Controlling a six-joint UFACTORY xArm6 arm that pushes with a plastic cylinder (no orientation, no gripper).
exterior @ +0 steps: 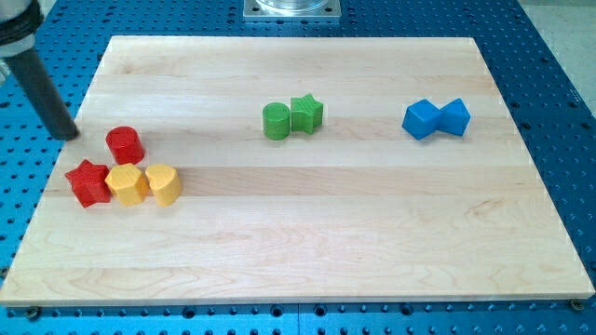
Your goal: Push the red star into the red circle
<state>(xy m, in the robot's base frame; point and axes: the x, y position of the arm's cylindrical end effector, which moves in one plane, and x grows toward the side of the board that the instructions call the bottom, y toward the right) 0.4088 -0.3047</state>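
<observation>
The red star (88,182) lies near the board's left edge, touching the yellow hexagon (126,184) on its right. The red circle (125,145) stands just above and to the right of the star, a small gap apart from it. My tip (65,134) is at the board's left edge, left of the red circle and above the red star, touching neither.
A yellow heart-like block (164,183) touches the yellow hexagon's right side. A green circle (277,121) and green star (306,113) sit together at top middle. Two blue blocks (422,119) (455,116) sit at top right. The wooden board (307,242) lies on a blue perforated table.
</observation>
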